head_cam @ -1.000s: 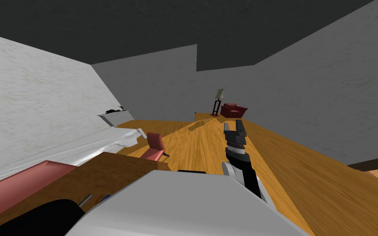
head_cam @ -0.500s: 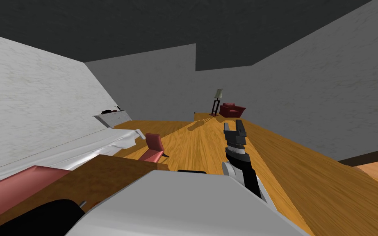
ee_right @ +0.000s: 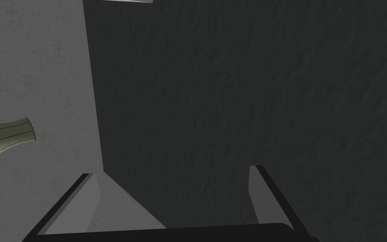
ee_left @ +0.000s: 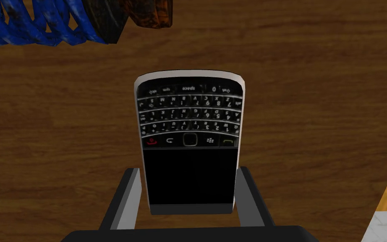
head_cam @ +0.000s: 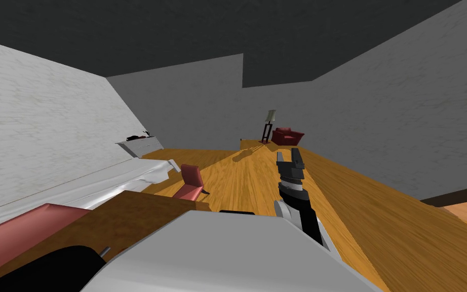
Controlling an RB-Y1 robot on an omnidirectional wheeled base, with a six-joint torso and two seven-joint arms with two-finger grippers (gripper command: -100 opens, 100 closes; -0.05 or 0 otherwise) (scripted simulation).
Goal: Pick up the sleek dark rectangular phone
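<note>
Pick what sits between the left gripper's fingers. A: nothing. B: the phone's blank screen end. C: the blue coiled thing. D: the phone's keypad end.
B: the left gripper grips the phone by its black screen end, with the keypad pointing away.

Grey walls (head_cam: pixel 389 116), wooden floor (head_cam: pixel 247 180), red armchair (head_cam: pixel 288 136) (beside a floor lamp (head_cam: pixel 270 121)).

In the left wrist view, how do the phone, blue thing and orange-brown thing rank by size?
Largest: phone.
Second: blue thing.
Smallest: orange-brown thing.
The picture's edge cuts off the last two, so their full size is unsure.
</note>
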